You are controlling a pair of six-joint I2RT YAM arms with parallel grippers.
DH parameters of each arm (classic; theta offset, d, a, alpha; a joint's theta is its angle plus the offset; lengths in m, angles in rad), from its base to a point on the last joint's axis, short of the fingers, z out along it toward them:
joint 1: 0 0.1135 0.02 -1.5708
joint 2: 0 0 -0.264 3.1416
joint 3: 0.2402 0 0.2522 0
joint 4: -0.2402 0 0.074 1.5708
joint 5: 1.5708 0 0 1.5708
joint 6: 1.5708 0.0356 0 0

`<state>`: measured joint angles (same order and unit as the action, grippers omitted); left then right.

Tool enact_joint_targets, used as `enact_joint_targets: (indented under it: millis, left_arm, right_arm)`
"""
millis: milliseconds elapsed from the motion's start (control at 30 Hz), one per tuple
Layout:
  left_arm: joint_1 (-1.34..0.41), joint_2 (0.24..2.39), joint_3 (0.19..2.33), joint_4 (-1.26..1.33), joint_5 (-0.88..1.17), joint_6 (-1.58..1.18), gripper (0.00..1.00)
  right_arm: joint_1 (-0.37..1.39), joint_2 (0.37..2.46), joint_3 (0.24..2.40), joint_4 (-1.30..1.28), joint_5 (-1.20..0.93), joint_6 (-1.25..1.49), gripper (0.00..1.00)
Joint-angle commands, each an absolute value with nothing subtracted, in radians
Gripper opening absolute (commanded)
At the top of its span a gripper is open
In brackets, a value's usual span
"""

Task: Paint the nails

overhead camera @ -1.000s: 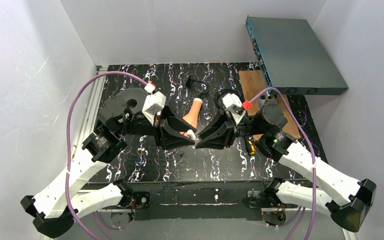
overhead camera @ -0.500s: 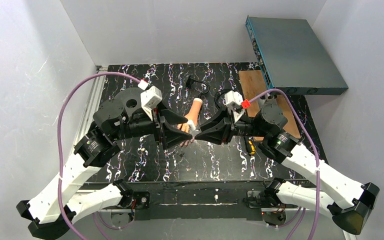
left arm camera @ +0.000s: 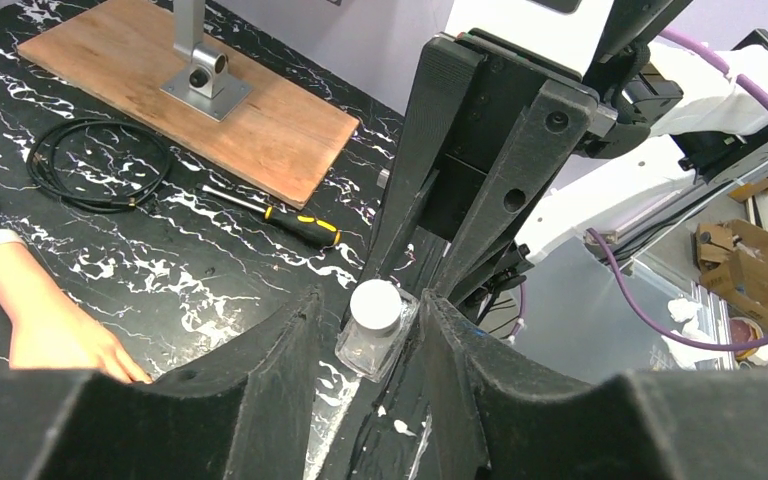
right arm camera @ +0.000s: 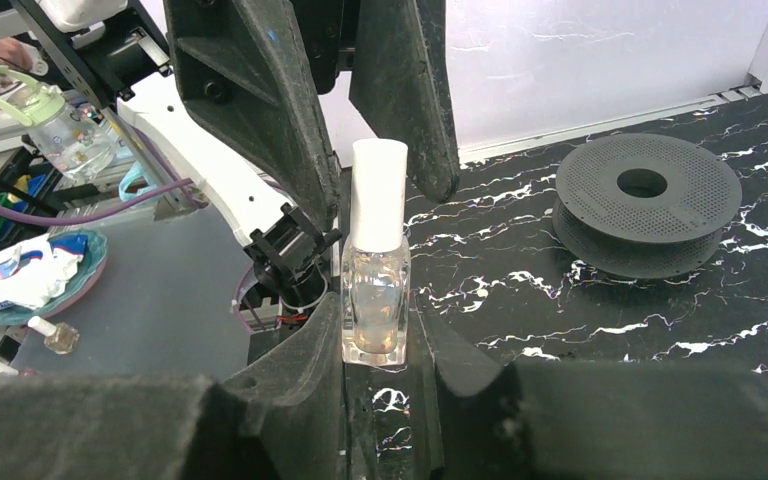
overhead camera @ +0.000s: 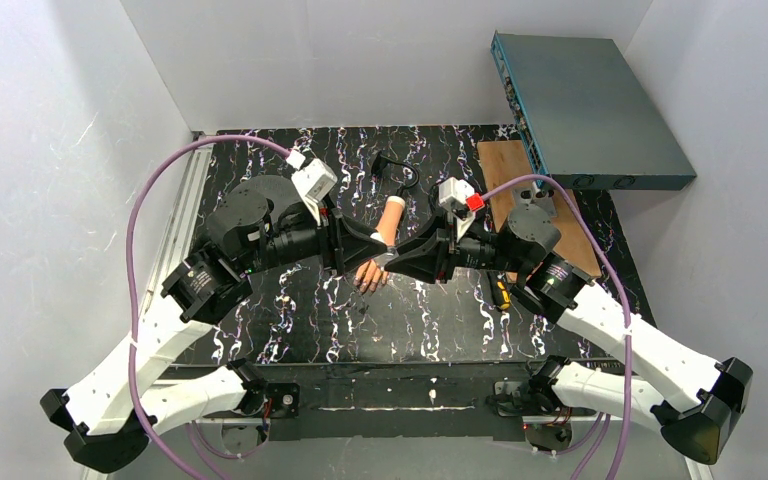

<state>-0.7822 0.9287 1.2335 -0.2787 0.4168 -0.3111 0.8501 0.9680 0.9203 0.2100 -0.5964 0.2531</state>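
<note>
Two sets of fingers met nose to nose at the centre of the overhead view, over the dummy hand (overhead camera: 388, 222) lying on the counter (overhead camera: 290, 320). The right fingers (right arm camera: 295, 395) were clamped on the glass body of a small polish bottle (right arm camera: 374, 300). Its long axis ran along the line between the arms, with the white cap (right arm camera: 378, 195) pointing at the left arm. The left fingers (left arm camera: 260, 390) stood apart, one on either side of that cap, and the right wrist view showed a sliver of gap on each side. The bottle was capped. What was inside looked clear, and I could not read the level. The dummy hand lay with its wrist toward the top of the frame and its fingertips toward the bottom. That put the nails (overhead camera: 369, 284) below and slightly left of the bottle in the overhead view, too small to tell apart. I judged the left fingers needed to close on the cap next and unscrew it.
</note>
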Motion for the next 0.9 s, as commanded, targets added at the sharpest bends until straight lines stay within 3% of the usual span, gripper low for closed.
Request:
enact_joint_targets:
  millis: [0, 167, 433, 500, 533, 567, 733, 867]
  left_arm:
    - [-0.785, 0.921, 1.242, -0.27, 0.398, -0.313, 0.37]
    - [-0.784, 0.926, 1.233, -0.261, 0.413, -0.314, 0.23]
    - [-0.785, 0.937, 1.219, -0.252, 0.468, -0.332, 0.25]
    - [-0.785, 0.935, 1.214, -0.25, 0.473, -0.334, 0.17]
    - [-0.785, 0.936, 1.212, -0.251, 0.48, -0.334, 0.05]
    - [-0.785, 0.936, 1.213, -0.249, 0.485, -0.333, 0.0]
    - [-0.785, 0.923, 1.19, -0.203, 0.585, -0.307, 0.0]
    - [-0.784, 0.888, 1.13, -0.071, 0.824, -0.249, 0.0]
  right_arm:
    - [0.849, 0.962, 0.969, 0.247, -0.583, 0.236, 0.01]
    - [0.848, 0.971, 0.972, 0.256, -0.583, 0.237, 0.01]
    - [0.848, 0.989, 0.99, 0.264, -0.588, 0.241, 0.01]
    - [0.849, 0.992, 0.992, 0.267, -0.588, 0.244, 0.01]
    - [0.849, 0.992, 0.993, 0.267, -0.59, 0.245, 0.01]
    - [0.848, 0.992, 0.994, 0.267, -0.591, 0.246, 0.01]
    - [0.849, 0.979, 0.974, 0.317, -0.624, 0.278, 0.01]
    - [0.846, 0.998, 0.978, 0.396, -0.786, 0.379, 0.01]
